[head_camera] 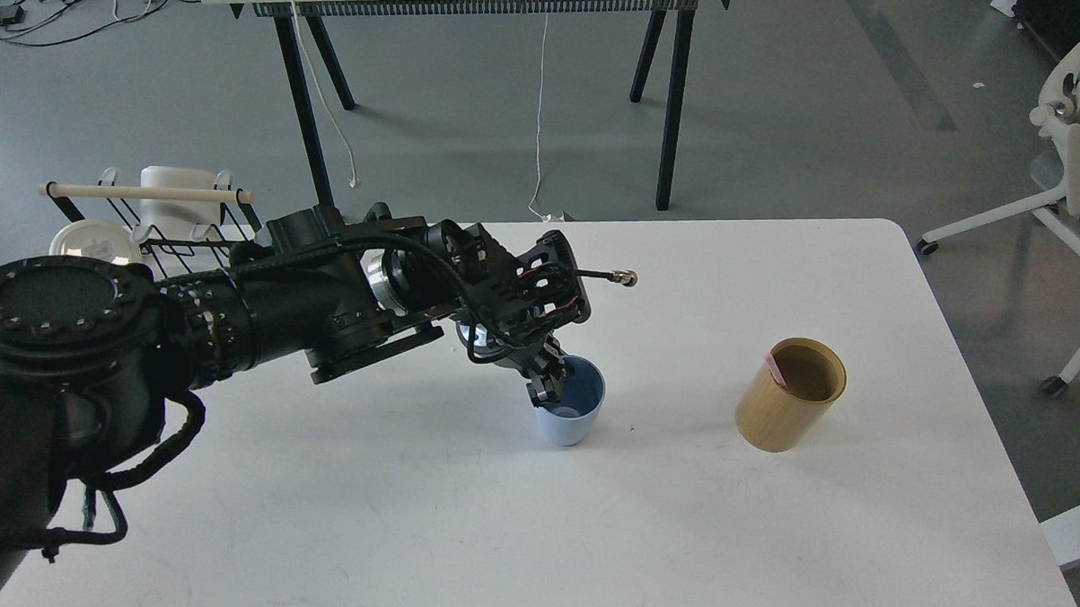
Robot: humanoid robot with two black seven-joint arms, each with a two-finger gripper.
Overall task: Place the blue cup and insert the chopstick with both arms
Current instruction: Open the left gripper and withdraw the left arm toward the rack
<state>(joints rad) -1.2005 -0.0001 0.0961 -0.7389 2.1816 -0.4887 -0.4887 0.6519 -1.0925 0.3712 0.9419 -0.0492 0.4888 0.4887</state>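
Note:
The blue cup (575, 417) stands upright near the middle of the white table (675, 542). My left gripper (546, 383) reaches down from the left onto the cup's left rim, and its fingers pinch the wall, one inside and one outside. Only the pink end of the chopstick (776, 367) shows; it leans on the left inner wall of the tan wooden holder (790, 395) to the right of the cup. My right arm is out of view.
A black wire rack (161, 227) with a pale wooden rod and white cups stands at the table's back left, behind my left arm. Beyond the table's far edge is a second table (479, 0). A white chair (1070, 178) is at the right.

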